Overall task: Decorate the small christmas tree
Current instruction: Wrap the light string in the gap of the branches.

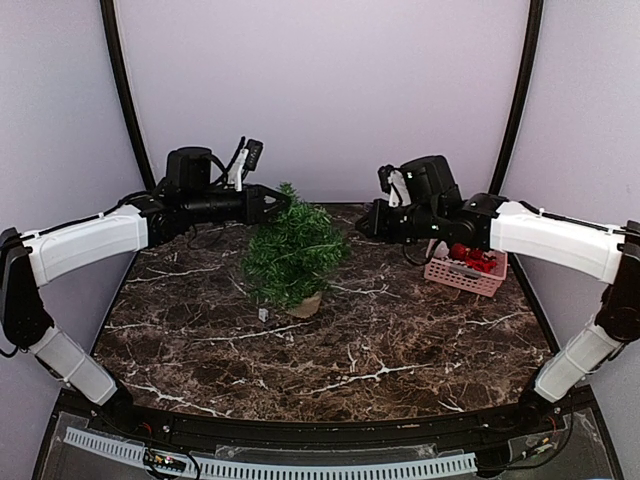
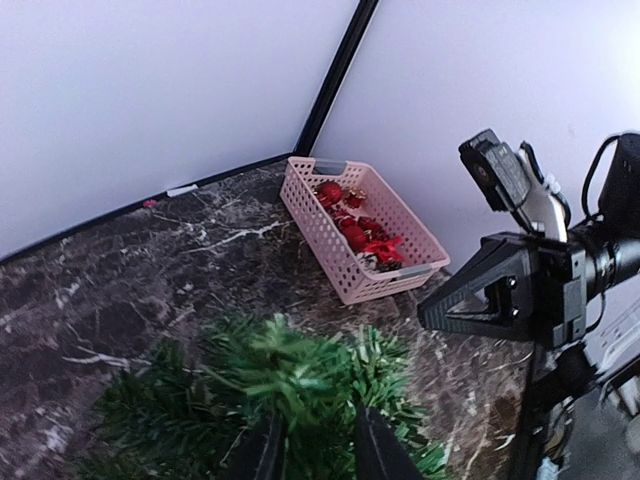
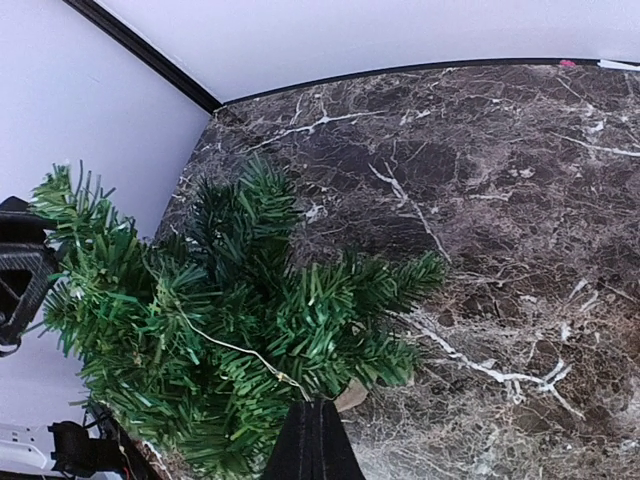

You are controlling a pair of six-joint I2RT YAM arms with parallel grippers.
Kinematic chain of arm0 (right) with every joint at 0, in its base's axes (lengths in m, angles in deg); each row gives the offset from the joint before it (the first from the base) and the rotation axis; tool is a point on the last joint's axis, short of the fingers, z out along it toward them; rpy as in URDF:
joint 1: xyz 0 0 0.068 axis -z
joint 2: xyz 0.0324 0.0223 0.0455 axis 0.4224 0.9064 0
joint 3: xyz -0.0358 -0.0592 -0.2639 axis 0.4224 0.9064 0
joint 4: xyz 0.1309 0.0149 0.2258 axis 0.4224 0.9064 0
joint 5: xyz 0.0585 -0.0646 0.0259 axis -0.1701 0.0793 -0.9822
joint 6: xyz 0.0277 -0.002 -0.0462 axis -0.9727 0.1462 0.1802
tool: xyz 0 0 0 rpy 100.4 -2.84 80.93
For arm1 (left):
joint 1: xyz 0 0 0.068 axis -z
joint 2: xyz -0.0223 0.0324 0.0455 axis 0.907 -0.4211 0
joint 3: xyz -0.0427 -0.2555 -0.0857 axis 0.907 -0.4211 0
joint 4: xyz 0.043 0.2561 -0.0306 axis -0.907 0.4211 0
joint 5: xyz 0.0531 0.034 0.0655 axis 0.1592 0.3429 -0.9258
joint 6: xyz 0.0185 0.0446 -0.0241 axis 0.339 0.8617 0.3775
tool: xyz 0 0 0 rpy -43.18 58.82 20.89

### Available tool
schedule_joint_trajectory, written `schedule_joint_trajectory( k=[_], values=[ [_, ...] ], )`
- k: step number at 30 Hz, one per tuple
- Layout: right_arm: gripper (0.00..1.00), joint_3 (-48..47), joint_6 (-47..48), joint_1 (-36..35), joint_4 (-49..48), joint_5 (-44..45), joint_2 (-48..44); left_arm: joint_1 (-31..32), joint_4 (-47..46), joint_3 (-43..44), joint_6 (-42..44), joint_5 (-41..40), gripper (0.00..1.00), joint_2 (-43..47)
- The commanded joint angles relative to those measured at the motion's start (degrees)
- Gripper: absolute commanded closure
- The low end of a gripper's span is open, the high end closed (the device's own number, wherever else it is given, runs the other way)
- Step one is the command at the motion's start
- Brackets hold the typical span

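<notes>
The small christmas tree [image 1: 295, 250] stands mid-table on its tan base [image 1: 306, 305], bushy and dark green. My left gripper [image 1: 280, 203] is at the tree's tip. In the left wrist view its fingers [image 2: 264, 452] sit either side of the top sprig [image 2: 300, 385], and needles fill the narrow gap. My right gripper [image 1: 365, 222] hovers just right of the tree, shut. In the right wrist view the right gripper [image 3: 313, 405] pinches a thin pale wire [image 3: 225, 345], which runs up-left across the branches [image 3: 230, 320].
A pink basket [image 1: 462, 277] holding red ornaments [image 2: 350, 228] sits at the table's right rear, behind the right arm. A small white piece [image 1: 263, 314] lies on the marble left of the tree's base. The enclosure's walls close in the back and sides.
</notes>
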Motion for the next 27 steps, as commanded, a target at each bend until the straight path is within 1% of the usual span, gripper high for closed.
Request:
schedule_joint_trajectory(
  k=[1,2,4,6,10,13,14,15,18,19,21,22,23,24,25,26,27],
  values=[
    [1.0,0.7,1.4,0.4,-1.4,1.7,0.4,0.1,-1.5,1.3,-0.3,0.6,0.78,-0.4],
    [1.0,0.8,1.4,0.4,-2.1,1.6,0.7,0.1,-1.7,1.1,-0.3,0.9,0.82,-0.4],
    [1.0,1.1,1.5,0.3,-3.7,1.8,1.2,0.1,-1.9,0.6,0.1,1.1,0.87,-0.4],
    [1.0,0.9,1.6,0.4,-4.7,1.8,1.7,0.0,-2.0,0.0,0.7,0.8,0.9,0.0],
    [1.0,-0.6,2.2,0.4,-5.3,3.5,3.3,0.0,-1.5,-0.9,1.9,0.1,0.93,0.6],
    [1.0,-1.4,2.4,0.4,-5.8,3.7,4.3,0.1,-0.8,-1.3,2.0,-0.5,0.91,1.0],
    [1.0,-1.5,2.4,0.4,-6.0,3.7,4.6,0.1,-0.6,-1.4,2.0,-1.1,0.86,1.3],
    [1.0,-1.6,2.4,0.4,-6.1,3.7,4.8,0.0,-0.3,-1.6,1.9,-1.5,0.83,1.5],
    [1.0,-1.7,2.3,0.4,-6.9,3.1,5.2,0.0,-0.3,-2.6,1.8,-3.0,0.68,3.2],
    [1.0,-1.7,2.3,0.3,-7.2,2.7,5.3,0.0,-0.2,-3.0,2.0,-3.4,0.66,3.6],
    [1.0,-1.7,2.3,0.2,-7.9,2.3,5.5,0.1,0.5,-3.2,2.2,-4.5,0.56,4.8],
    [1.0,-1.8,2.3,0.2,-8.1,1.5,5.6,0.1,0.8,-3.2,2.2,-5.4,0.53,5.4],
    [1.0,-1.8,2.4,0.0,-8.4,0.8,5.7,0.1,1.3,-3.1,2.3,-5.9,0.45,5.7],
    [1.0,-1.8,2.5,-0.2,-8.7,0.8,5.7,0.0,1.5,-3.1,2.3,-6.7,0.41,6.2],
    [1.0,-1.8,2.7,-0.3,-8.9,0.6,5.7,0.0,2.0,-2.7,2.2,-7.1,0.34,6.4],
    [1.0,-1.9,2.9,-0.6,-9.2,0.5,5.7,0.0,2.3,-2.3,2.1,-7.5,0.31,6.4],
    [1.0,-2.0,3.1,-0.9,-9.3,0.6,5.7,-0.1,3.0,-1.4,1.9,-7.6,0.26,6.2]
  ],
)
